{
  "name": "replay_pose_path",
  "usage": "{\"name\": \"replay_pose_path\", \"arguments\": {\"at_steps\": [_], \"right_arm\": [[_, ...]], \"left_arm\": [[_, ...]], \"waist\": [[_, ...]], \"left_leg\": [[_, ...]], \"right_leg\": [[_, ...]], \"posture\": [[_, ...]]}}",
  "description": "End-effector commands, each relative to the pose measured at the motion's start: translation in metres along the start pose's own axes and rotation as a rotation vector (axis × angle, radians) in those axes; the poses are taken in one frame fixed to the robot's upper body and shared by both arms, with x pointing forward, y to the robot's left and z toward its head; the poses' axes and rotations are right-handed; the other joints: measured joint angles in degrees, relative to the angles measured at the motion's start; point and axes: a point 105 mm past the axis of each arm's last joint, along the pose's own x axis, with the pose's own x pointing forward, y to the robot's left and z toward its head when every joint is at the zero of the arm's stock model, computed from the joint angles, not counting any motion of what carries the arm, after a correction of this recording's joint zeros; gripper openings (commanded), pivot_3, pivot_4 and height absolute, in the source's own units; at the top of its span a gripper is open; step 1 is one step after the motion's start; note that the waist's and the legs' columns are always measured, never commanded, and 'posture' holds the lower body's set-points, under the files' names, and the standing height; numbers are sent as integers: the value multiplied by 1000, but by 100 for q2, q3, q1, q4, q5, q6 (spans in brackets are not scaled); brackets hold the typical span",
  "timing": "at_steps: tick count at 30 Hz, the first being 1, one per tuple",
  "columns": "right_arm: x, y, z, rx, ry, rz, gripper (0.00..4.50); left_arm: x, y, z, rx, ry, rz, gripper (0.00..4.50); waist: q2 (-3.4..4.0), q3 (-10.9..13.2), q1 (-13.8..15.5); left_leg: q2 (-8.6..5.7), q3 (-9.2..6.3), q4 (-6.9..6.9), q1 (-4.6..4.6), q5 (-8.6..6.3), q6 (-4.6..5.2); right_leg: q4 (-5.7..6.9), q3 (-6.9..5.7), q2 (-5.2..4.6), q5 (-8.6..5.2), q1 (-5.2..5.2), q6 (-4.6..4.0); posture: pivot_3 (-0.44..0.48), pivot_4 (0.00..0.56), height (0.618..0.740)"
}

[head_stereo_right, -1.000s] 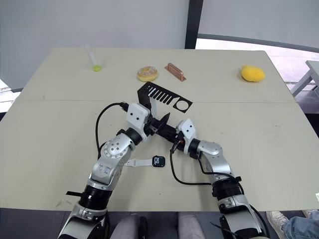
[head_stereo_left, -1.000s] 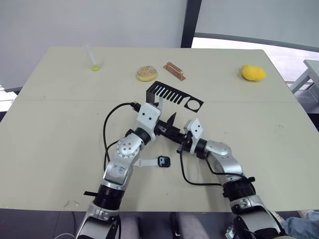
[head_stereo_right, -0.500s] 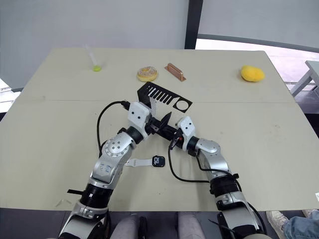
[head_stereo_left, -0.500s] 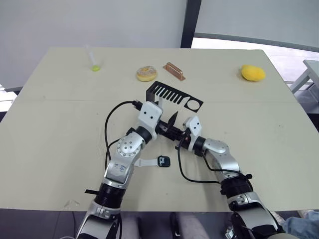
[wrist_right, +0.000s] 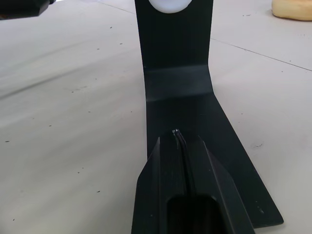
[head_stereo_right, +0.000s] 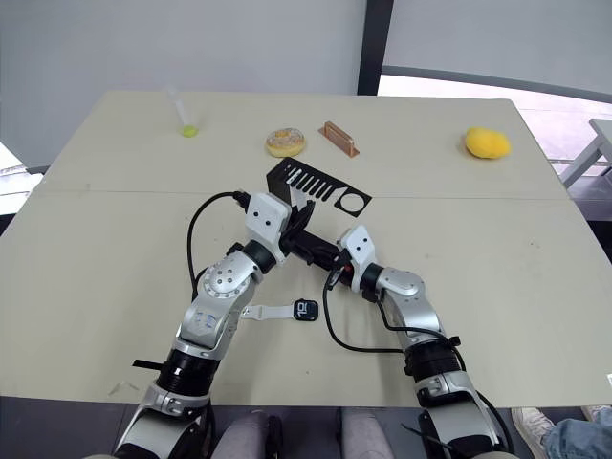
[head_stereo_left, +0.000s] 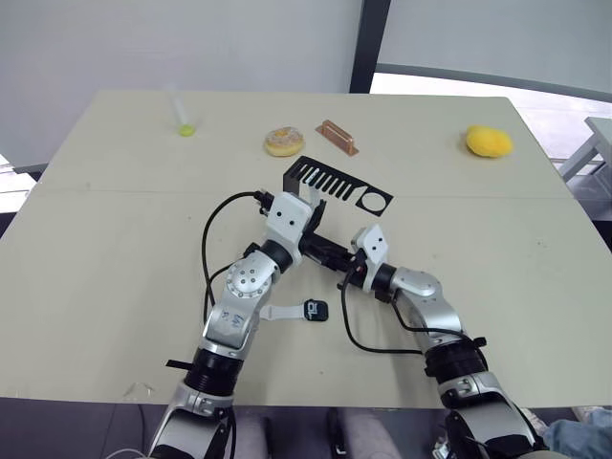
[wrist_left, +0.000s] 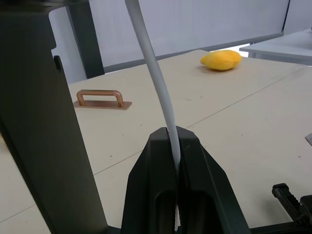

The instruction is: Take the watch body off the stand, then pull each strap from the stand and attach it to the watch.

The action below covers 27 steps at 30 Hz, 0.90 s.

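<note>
The black stand [head_stereo_left: 337,182] rests mid-table. A white strap [wrist_left: 152,61] hangs from its top arm, and my left gripper [wrist_left: 171,134] is shut on this strap's lower part, beside the stand's upright [wrist_left: 39,122]. My right gripper [wrist_right: 178,139] is shut with nothing between its fingers, its tips low over the stand's flat base [wrist_right: 176,90]. The black watch body [head_stereo_left: 315,309] lies on the table nearer to me, below both grippers. A second white strap [head_stereo_left: 281,312] lies against its left side; whether the two are joined I cannot tell.
At the back of the table are a clear tube with a green tip [head_stereo_left: 184,120], a round bun [head_stereo_left: 282,142], a copper handle block [head_stereo_left: 336,136] and a yellow fruit [head_stereo_left: 489,141]. Black cables [head_stereo_left: 356,339] loop off both wrists onto the table.
My left gripper's fingers, open one second ago, have closed on the strap hanging from the stand. The right gripper has stayed shut at the stand's base.
</note>
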Motion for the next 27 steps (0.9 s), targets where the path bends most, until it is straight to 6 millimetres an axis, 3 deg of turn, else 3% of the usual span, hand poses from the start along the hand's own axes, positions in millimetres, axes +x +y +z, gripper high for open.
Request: {"name": "replay_pose_path", "arguments": {"at_steps": [1,12,20,27], "right_arm": [[-3,6,-30,59,101,-7,0],[-3,4,-36,70,132,-26,0],[-3,2,-35,69,118,-32,0],[1,0,-16,58,27,-10,0]], "left_arm": [[-3,5,29,40,-110,23,47],[-17,13,35,64,-119,23,47],[-46,16,26,79,-90,-35,47],[-77,24,31,43,-114,-177,47]], "waist": [[-1,-1,-1],[-21,-22,-7],[-26,-39,-41],[-30,-46,-79]], "left_leg": [[0,0,0,0,0,0],[1,0,-1,5,0,0],[1,-2,-8,7,-3,5],[0,-3,-23,11,-8,15]], "right_leg": [[0,0,0,0,0,0],[0,0,0,0,4,0],[0,0,-1,0,4,0],[-4,-1,-4,0,4,-2]], "posture": [[0,150,740],[0,150,740],[0,150,740],[0,150,740]]}}
